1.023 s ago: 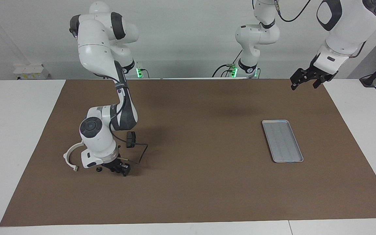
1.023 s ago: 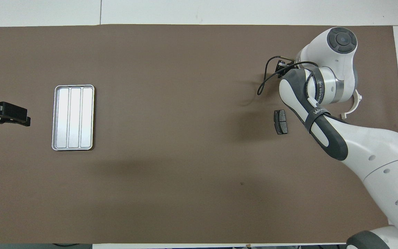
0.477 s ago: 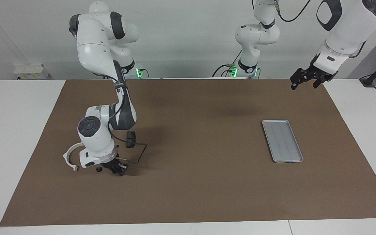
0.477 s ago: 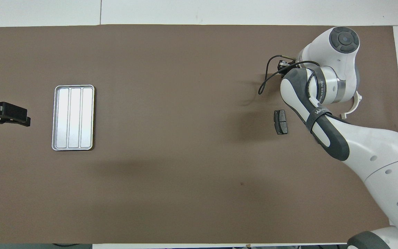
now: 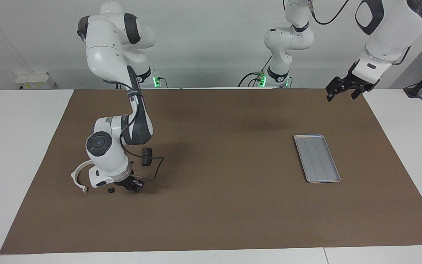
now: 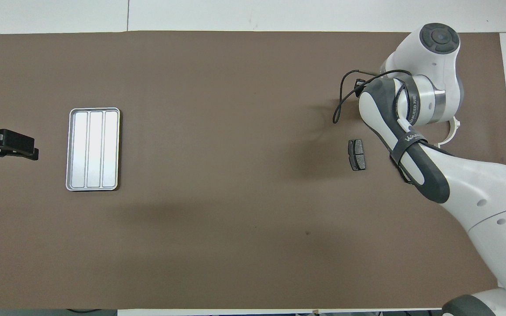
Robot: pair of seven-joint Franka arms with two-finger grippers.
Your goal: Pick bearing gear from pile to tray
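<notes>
Both arms have glossy white rounded shells with dark grey bands at the joints; small screw holes dot the white covers; the right arm [image 5: 117,110] carries a thin black cable looping by its wrist, and white lettering on a grey band; green lights glow at both bases; each end effector is black.

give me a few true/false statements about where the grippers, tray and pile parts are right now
1. The tray has parts in it. False: only its ribbed floor shows.
2. The right gripper is low at the pile. True.
3. The left gripper is over the tray. False: it hangs over the mat's left end, and that arm waits.
4. The white curved bracket lies on the mat beside the right gripper. True.
5. A dark brake pad lies in the tray. False: it lies on the mat at the right arm's end.
</notes>
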